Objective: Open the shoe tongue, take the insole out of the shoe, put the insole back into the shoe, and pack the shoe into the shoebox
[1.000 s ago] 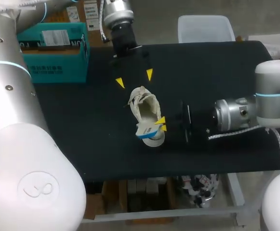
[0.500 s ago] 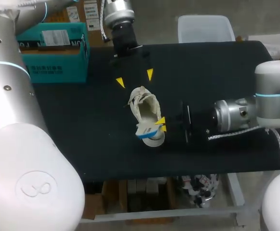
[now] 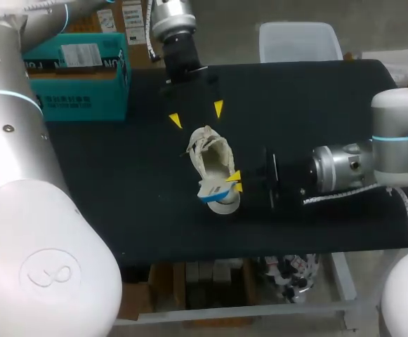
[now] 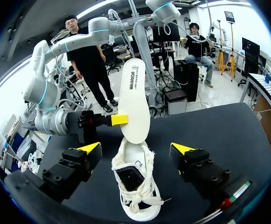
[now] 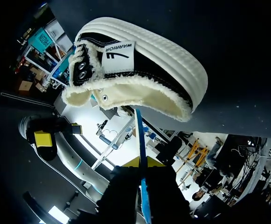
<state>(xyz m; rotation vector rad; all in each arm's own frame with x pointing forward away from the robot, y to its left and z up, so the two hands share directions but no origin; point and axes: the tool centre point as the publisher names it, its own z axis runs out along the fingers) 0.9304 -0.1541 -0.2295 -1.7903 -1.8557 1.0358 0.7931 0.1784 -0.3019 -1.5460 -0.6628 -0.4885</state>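
Observation:
A white fleece-lined shoe (image 3: 209,156) lies in the middle of the black table (image 3: 316,105), also seen as the shoe (image 4: 135,186) and the shoe (image 5: 140,70). A white insole (image 4: 135,102) with a blue underside stands upright at the shoe's heel end, and shows in the head view as the insole (image 3: 216,197). My right gripper (image 3: 234,182) is shut on the insole's edge; from its own wrist the insole (image 5: 140,140) shows edge-on between the right gripper (image 5: 142,164) fingers. My left gripper (image 3: 196,114) hangs open above the toe end, the left gripper (image 4: 135,148) fingers wide on either side of the shoe.
A teal shoebox (image 3: 77,77) stands at the table's back left corner. A clear plastic bin (image 3: 300,41) sits just behind the table's far edge.

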